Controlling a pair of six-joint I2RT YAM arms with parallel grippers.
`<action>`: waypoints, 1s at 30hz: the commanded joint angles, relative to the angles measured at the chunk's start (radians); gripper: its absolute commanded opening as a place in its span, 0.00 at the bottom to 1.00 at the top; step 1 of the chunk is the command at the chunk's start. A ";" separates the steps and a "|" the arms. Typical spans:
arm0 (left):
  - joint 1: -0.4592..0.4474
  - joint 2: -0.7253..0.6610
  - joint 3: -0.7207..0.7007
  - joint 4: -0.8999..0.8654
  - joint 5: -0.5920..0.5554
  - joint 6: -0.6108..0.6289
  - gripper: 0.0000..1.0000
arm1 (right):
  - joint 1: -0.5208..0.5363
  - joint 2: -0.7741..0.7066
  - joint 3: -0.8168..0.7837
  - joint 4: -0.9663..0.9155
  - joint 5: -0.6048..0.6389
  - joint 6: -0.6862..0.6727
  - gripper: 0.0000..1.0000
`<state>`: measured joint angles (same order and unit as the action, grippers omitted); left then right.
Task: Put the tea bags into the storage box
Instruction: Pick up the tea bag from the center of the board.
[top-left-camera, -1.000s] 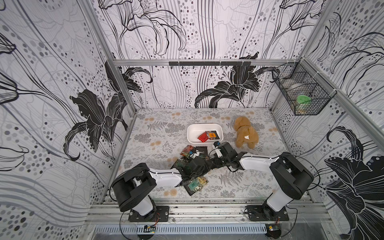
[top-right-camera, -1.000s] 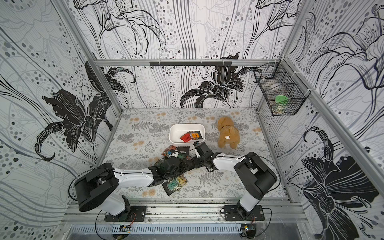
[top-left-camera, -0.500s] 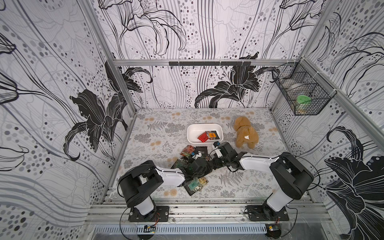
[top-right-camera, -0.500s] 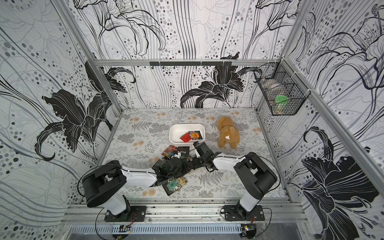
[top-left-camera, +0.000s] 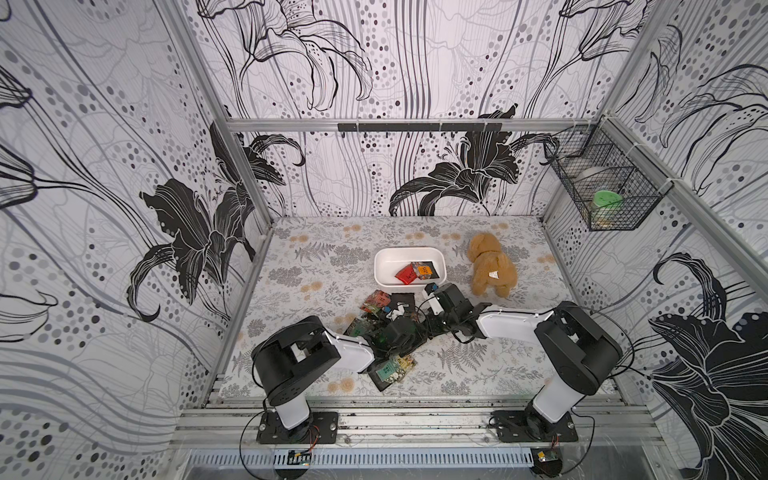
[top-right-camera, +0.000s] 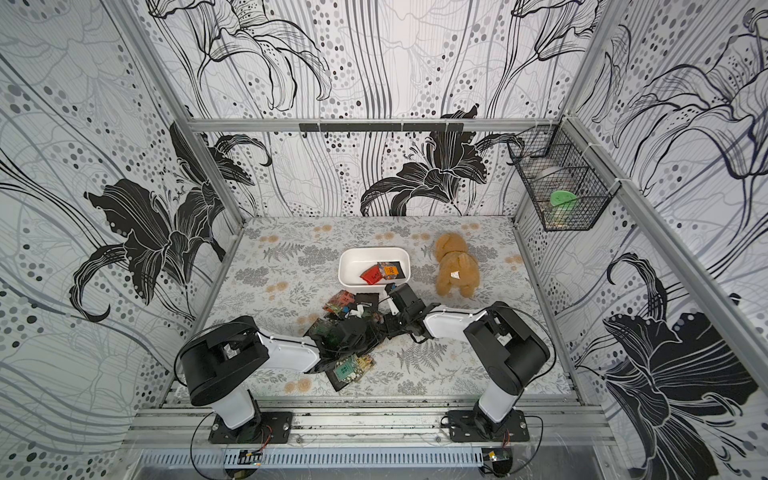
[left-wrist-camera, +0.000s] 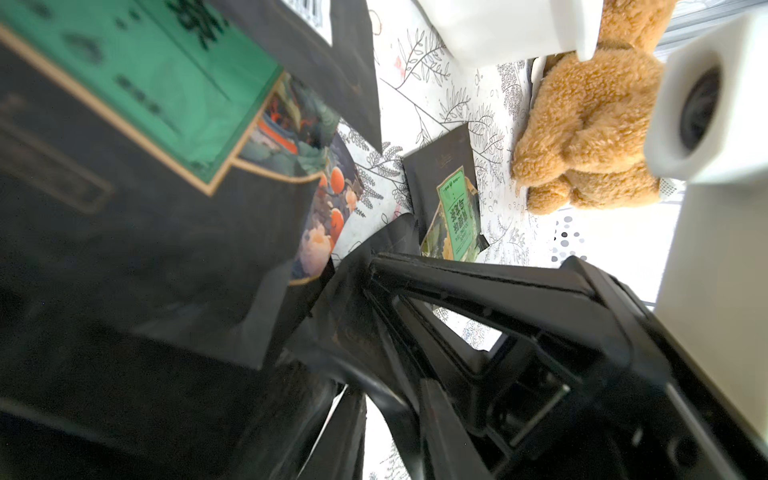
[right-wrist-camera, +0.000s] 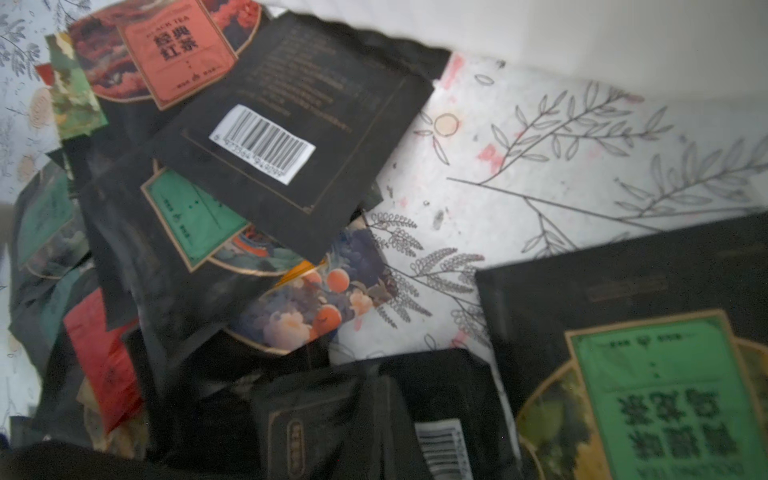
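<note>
My right gripper (top-left-camera: 426, 326), clenched, and left gripper (top-left-camera: 402, 328), state I cannot tell, meet over tea bags (top-left-camera: 376, 301) beside storage box (top-left-camera: 384, 266).

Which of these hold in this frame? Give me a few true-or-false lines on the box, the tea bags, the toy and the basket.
1. The box holds a few tea bags. True.
2. The toy lies inside the box. False: it lies on the table, beside the box.
3. Most tea bags lie on the table, outside the box. True.
4. The basket stands on the table. False: it hangs on the side wall, above the table.
</note>
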<state>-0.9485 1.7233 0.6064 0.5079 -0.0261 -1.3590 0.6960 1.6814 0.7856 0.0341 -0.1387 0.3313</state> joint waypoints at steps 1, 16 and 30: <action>-0.003 0.018 0.019 0.069 -0.018 -0.016 0.26 | -0.005 0.014 0.009 -0.008 -0.057 0.015 0.00; -0.004 0.024 -0.016 0.074 -0.027 -0.037 0.03 | -0.039 -0.102 -0.067 0.080 -0.110 0.032 0.00; -0.015 -0.068 -0.045 -0.020 -0.034 0.037 0.00 | -0.039 -0.312 -0.151 0.013 0.297 0.082 0.00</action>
<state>-0.9535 1.6886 0.5652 0.5083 -0.0429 -1.3735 0.6586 1.4136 0.6594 0.0780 0.0238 0.3775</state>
